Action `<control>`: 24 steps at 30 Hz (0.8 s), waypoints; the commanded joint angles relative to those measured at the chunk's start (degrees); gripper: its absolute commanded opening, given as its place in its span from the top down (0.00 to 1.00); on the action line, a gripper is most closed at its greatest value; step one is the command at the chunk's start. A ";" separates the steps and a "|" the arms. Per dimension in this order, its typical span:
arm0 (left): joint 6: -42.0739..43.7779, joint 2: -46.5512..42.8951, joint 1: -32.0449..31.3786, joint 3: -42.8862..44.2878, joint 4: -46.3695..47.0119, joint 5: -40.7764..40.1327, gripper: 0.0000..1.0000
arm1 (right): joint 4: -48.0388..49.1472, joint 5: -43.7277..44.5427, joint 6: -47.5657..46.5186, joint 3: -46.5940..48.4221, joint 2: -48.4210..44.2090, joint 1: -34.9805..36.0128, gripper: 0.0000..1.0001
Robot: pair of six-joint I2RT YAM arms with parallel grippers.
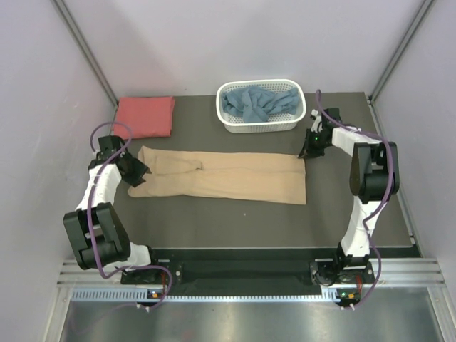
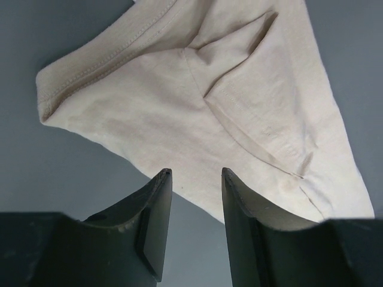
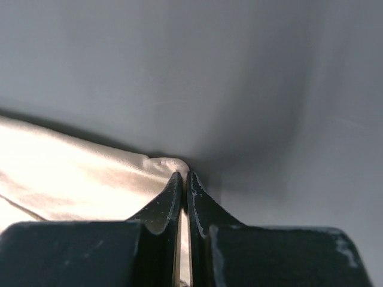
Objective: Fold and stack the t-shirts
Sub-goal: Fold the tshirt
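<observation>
1. Pinching the tan shirt's [image 1: 228, 182] far right corner, the right hand [image 3: 184, 174] is clamped tight.
2. Left hand [image 2: 196, 171] hovers half open at its left end, empty.
3. Shirt lies flat on the table [image 1: 214, 222], basket [image 1: 261, 128] behind.

tan t-shirt [image 1: 221, 182]: folded into long narrow strip, lying flat, centre of counter [image 1: 214, 221], running 9 to 3 o'clock | coral-red t-shirt [image 1: 146, 116]: folded square, 10 o'clock corner | dusty blue t-shirt [image 1: 253, 103]: crumpled in basket [image 1: 258, 127], 12 o'clock

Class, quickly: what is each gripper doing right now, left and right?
Left gripper: open, jaws apart over the tan t-shirt, holding nothing.
Right gripper: shut on a corner of the tan t-shirt.
</observation>
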 commanded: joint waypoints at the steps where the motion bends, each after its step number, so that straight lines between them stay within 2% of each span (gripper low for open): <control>1: 0.57 -1.50 -0.67 2.87 1.79 -0.21 0.57 | -0.74 8.23 1.97 -2.55 -3.06 -1.21 1.00; 6: 0.84 -1.32 -1.73 4.72 1.53 -1.26 0.57 | -1.36 13.50 8.21 -9.05 -9.56 -5.16 1.00; 13: 1.89 1.40 -4.10 9.20 1.09 -2.41 0.53 | -6.19 18.69 9.97 -18.10 -18.70 -12.10 1.00; 17: 1.45 3.51 -7.87 12.18 0.47 -2.32 0.52 | -7.51 19.22 11.11 -23.55 -25.63 -16.93 1.00; 22: -1.09 5.01 -10.43 11.58 0.12 -0.74 0.51 | -7.25 20.71 11.73 -28.04 -30.92 -18.26 1.00; 23: -1.53 4.92 -10.86 11.23 0.29 -0.56 0.48 | -7.34 20.54 11.30 -27.61 -31.45 -18.26 0.99; 24: -1.80 4.83 -10.87 10.79 0.30 -0.39 0.39 | -7.60 20.37 11.12 -27.08 -31.54 -18.26 0.94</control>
